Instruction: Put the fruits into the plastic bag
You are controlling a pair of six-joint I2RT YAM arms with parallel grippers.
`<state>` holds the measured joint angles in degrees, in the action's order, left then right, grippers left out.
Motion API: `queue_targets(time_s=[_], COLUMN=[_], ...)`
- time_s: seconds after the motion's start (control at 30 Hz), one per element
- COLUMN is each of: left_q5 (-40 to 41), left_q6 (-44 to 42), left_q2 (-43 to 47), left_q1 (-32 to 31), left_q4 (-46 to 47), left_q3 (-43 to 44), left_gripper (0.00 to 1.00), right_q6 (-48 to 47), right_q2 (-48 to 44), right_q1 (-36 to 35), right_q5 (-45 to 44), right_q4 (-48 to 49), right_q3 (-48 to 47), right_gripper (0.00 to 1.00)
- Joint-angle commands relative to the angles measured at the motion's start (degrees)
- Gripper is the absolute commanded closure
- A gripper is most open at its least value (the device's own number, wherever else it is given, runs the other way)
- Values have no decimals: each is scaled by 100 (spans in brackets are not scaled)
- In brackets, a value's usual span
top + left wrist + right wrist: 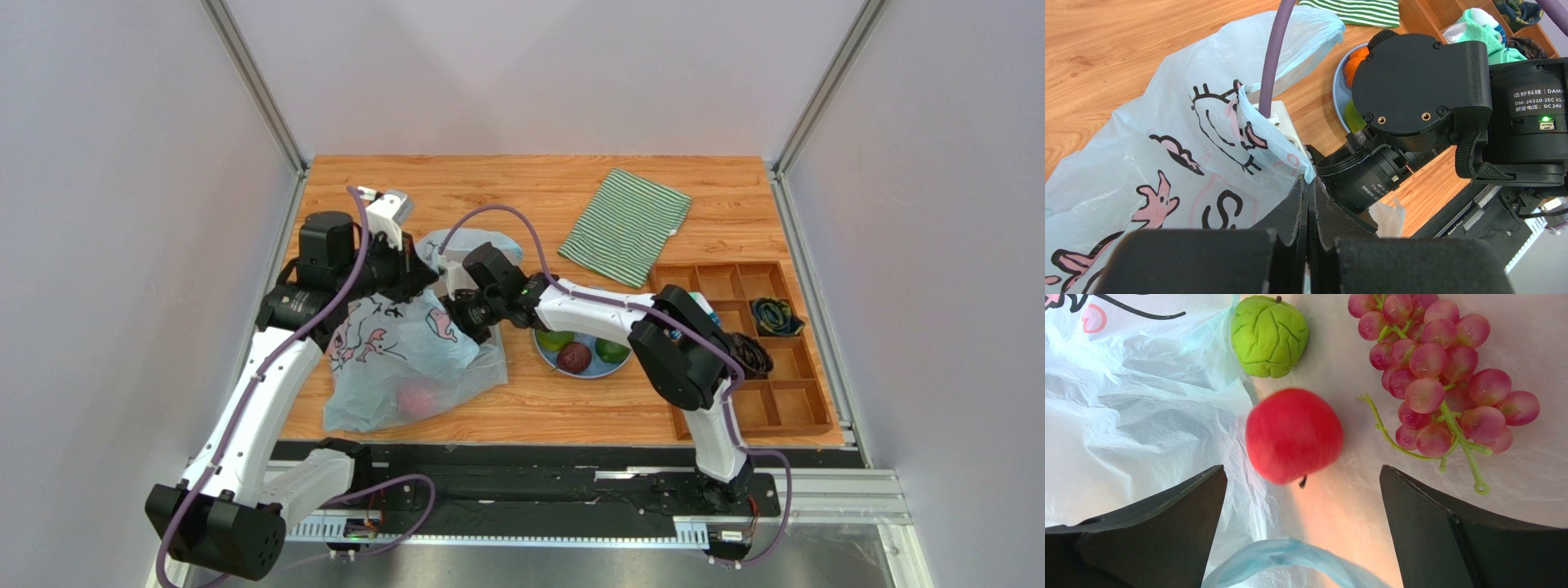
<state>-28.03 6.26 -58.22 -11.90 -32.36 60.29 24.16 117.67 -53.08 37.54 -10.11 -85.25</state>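
The plastic bag (405, 355) lies left of centre, printed with pink whales. My left gripper (411, 276) is shut on the bag's upper edge and holds it up; the pinch shows in the left wrist view (1309, 184). My right gripper (460, 319) reaches into the bag's mouth, open and empty (1301, 474). Inside the bag lie a red apple (1293, 435), blurred just beyond the jaws, a bright green ball (1269, 335) and red-purple grapes (1438, 373). The blue plate (584, 371) holds a dark purple fruit (574, 357) and two green ones (611, 350). An orange fruit (1355, 58) shows on the plate.
A green striped cloth (626, 224) lies at the back right. A wooden compartment tray (785, 410) with small items stands at the right edge. The right arm's forearm (589, 312) stretches over the plate. Metal frame posts stand at the back corners.
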Motion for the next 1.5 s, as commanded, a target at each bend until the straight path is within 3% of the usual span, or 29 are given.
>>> queue_targets(time_s=[0.0, 0.3, 0.47, 0.73, 0.9, 1.13, 1.3, 1.47], left_q5=[-106, -62, -45, 8, 17, 35, 43, 52], left_q6=[-37, -37, -37, -29, -29, -20, -20, -37], left_q2=[12, 30, 30, 12, 3, -6, -32, -76], left_q1=[30, 30, 30, 21, 30, 30, 30, 30], left_q4=[107, 98, 90, 90, 98, 98, 89, 63], left_q3=[141, 149, 141, 149, 141, 141, 141, 158], left_gripper=[100, 100, 100, 100, 100, 100, 100, 100], right_q6=[-52, -149, -210, -939, -966, -562, -579, -500], right_q2=[-244, -788, -1579, -2704, -3512, -4084, -3962, -3594], right_q1=[-9, 245, 781, 931, 1264, 2266, 2381, 2416], right_q5=[-1, -308, -230, -440, -1562, -2346, -3234, -3367], right_q4=[123, 263, 396, -140, -736, -835, -1195, -1178], right_q3=[-150, 263, 737, 1414, 1775, 2522, 2636, 2654], right_gripper=[0, 2, 2, 6, 15, 31, 35, 35])
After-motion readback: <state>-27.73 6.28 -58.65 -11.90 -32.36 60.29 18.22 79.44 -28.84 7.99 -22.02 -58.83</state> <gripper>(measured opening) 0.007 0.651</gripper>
